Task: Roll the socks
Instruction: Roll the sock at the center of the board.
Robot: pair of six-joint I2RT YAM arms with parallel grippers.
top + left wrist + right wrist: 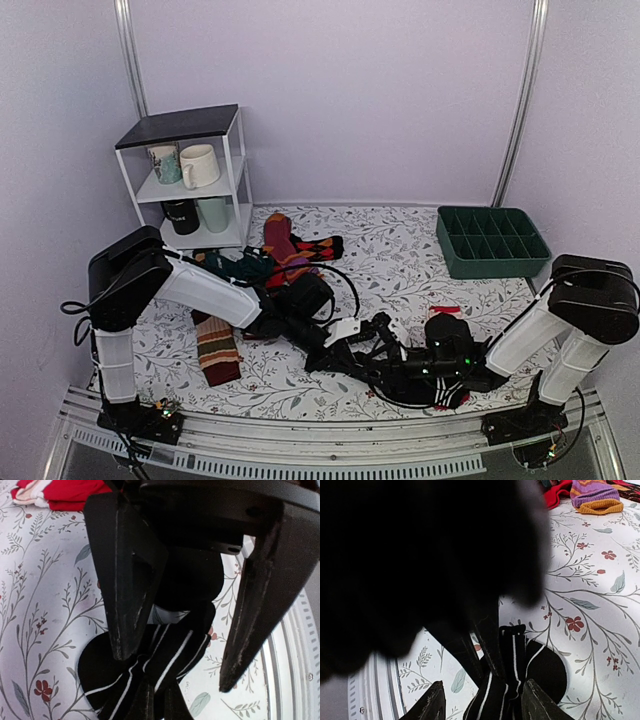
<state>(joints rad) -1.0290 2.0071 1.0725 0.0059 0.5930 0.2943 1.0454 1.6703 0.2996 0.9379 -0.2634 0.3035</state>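
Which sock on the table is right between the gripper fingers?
The black sock with thin white stripes, sitting between the fingers of the left gripper. The brown striped sock and the colourful sock pile lie farther off.

This is a robot test booth in a lab, not a home. Plain lilac walls (350,90) and metal poles (525,80) close it in. Two arms (200,290) are bolted to a metal rail (330,435) at the table's near edge. The homely things are props: a flowered cloth (400,250), a white shelf (180,125) of mugs (198,165), a green tray (490,243) and odd socks (285,250).
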